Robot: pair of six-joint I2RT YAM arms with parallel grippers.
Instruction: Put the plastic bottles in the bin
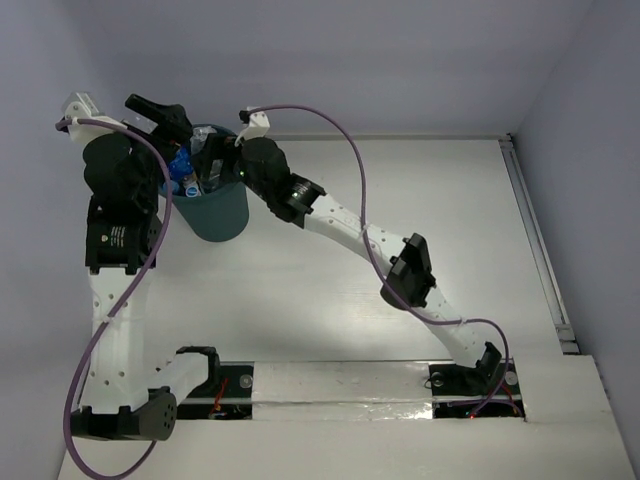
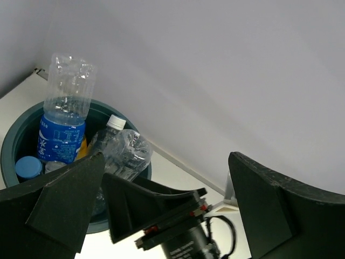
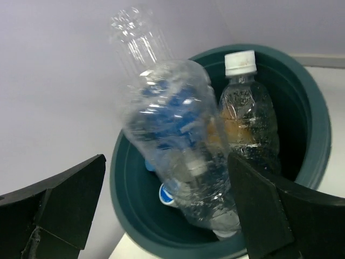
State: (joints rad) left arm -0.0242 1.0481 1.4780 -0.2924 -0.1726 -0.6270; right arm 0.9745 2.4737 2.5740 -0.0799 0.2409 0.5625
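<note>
At the far left corner of the white worktop, two white robot arms meet over the dark teal round plastic bin that holds the plastic bottles. From the left, the left end effector hangs near the rim, jaws spread wide and holding nothing. Inside the bin a tall clear bottle with a blue label stands close to upright. Its long axis is near vertical with a slight lean, and its crinkled upper part rises above the rim; which end is uppermost cannot be told. Beside it a blue cap shows low down, and a clear crinkled bottle with a white cap leans against the wall, cap up toward the rim. On the right, the right end effector sits over the bin's mouth, jaws also wide and gripping nothing; a blurred clear bottle shows between them but appears to touch neither. Every bottle in view is in the bin, so the job looks all but done, with a clean retreat the step in hand. That calls for lifting the right end effector straight up with jaws wide, clear of the protruding bottle, so the bin is not tipped and nothing is dragged out
</note>
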